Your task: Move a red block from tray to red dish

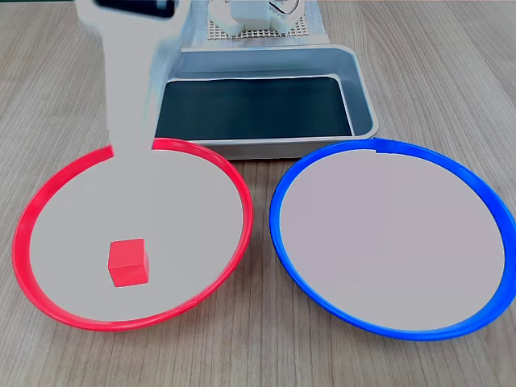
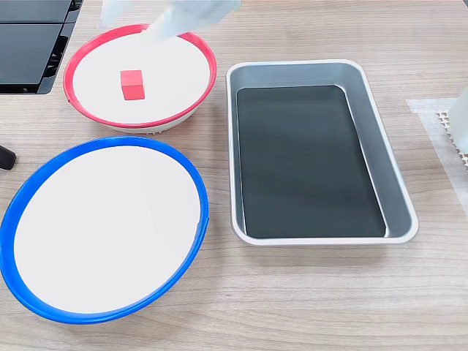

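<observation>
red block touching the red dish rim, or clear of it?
Apart. In both fixed views the red block sits on the red dish's pale floor, with grey floor visible all round it.

We've got a blue-rimmed dish (image 1: 393, 242) on the wooden table (image 1: 451, 72), and near that dish's far edge, maybe some black equipment (image 2: 29, 44).

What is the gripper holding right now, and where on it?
Nothing can be seen held. The red block lies free on the red dish, apart from the blurred arm; the gripper's state cannot be told.
</observation>
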`<act>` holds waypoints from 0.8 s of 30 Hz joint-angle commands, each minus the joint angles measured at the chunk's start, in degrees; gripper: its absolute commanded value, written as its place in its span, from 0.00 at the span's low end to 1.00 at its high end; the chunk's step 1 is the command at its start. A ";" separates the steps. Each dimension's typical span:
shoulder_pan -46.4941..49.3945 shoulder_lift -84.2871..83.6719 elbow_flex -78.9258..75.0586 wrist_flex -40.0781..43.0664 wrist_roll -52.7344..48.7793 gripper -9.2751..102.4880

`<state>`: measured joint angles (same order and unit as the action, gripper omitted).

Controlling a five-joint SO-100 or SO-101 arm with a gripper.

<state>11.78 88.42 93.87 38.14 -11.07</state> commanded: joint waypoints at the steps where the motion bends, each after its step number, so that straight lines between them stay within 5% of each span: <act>1: -2.46 20.92 7.38 2.29 11.95 0.08; 5: -6.59 44.30 23.47 10.02 22.85 0.08; 11: -10.28 73.65 50.01 20.83 24.35 0.08; 24: -6.68 96.68 76.38 18.54 16.79 0.08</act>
<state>4.66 183.34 168.49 57.92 6.68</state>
